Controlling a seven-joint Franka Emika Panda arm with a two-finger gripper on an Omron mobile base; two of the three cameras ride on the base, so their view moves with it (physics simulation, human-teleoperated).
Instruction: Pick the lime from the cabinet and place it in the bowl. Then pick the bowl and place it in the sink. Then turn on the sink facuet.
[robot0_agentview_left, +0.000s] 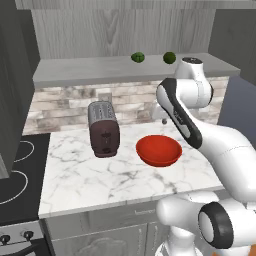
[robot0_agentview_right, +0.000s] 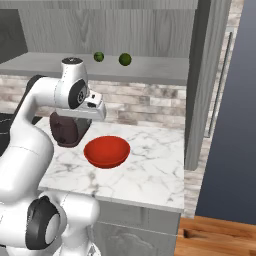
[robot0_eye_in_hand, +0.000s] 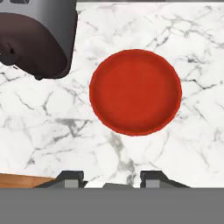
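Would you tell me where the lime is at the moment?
The lime sits on the cabinet shelf board, to the right of the ridged green fruit in the left base view, above the red bowl.

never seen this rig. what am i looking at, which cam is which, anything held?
A rendered kitchen with a white robot arm on a driving base. Two pictures come from cameras on the base, behind the arm to its left and right. The third looks down from the hand; its dark fingers stand apart at the bottom, with nothing between them. On the marble counter sit a red bowl, empty, and a toaster. Up on the cabinet shelf are two green fruits: the smooth lime and a ridged one.
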